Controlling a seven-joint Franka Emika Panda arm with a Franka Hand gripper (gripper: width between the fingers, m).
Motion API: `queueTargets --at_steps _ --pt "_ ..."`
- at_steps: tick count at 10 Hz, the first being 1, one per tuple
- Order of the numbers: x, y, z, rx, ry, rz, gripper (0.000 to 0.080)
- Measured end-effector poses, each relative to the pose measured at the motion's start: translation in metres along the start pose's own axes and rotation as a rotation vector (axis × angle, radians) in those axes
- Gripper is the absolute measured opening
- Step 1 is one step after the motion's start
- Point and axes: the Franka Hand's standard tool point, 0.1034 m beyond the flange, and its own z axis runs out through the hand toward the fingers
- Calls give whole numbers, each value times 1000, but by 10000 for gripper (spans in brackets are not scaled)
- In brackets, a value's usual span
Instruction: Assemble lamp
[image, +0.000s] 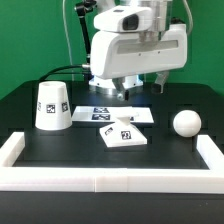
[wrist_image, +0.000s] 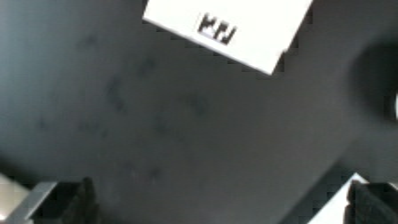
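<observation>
White and separate: the base (image: 125, 133) lies flat at the frame's centre, the shade (image: 50, 105) stands at middle left, and the bulb (image: 185, 123) rests at middle right, all well apart. Nothing is joined, so every step seems left to do. The gripper (image: 128, 90) hangs above and behind the base, over the marker board (image: 97, 113) — fingers (wrist_image: 54, 200) spread wide, holding nothing.

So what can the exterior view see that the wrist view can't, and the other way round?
Only the exterior view: the shade, the bulb and the arm. Only the wrist view: the pincer with its fingertips up close, wide apart, nothing between. Both: the black table and a flat white tagged piece; whether the wrist view's is the base or the marker board, I can't tell.
</observation>
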Motion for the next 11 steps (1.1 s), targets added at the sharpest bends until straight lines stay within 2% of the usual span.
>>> queueTargets --at_steps 5,7,11 --pt "1 -1 1 13 3 338 699" --pt "-17 4 9 20 -9 345 699" --pt "-39 0 23 19 -12 330 699"
